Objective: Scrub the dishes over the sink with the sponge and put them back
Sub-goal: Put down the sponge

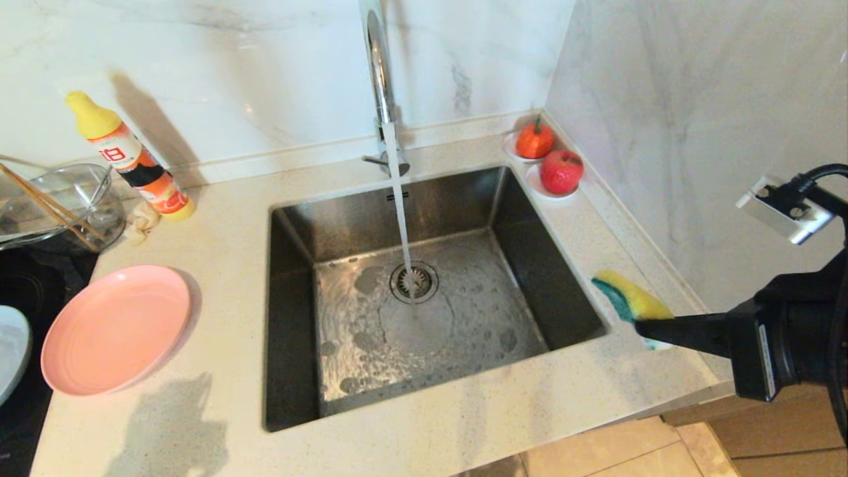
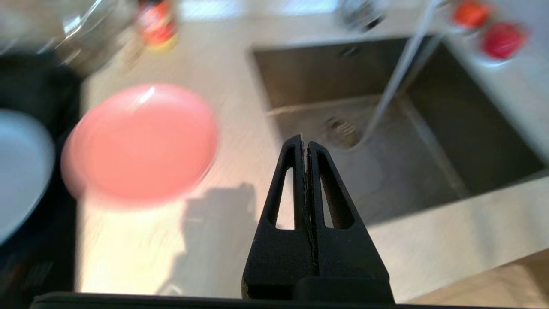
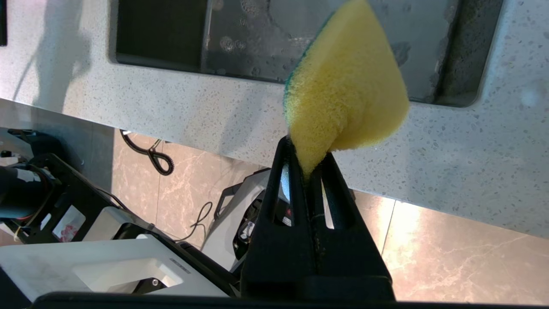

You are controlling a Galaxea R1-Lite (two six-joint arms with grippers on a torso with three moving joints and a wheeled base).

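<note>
Pink plate (image 1: 116, 329) lay at lower left; right gripper (image 3: 309, 165) pinched the sponge (image 3: 345, 86); left gripper (image 2: 305, 143) closed, empty; scrubbing apparently pending.

Pink plate (image 1: 116, 329) flat at nine o'clock of the wet steel sink (image 1: 424, 298); blue plate (image 1: 12, 348) beyond; yellow-green sponge (image 1: 629, 299) pinched at three o'clock.

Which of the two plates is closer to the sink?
The pink plate, lying on the pale counter beside the sink; the light blue plate sits farther left, over the dark surface.
</note>
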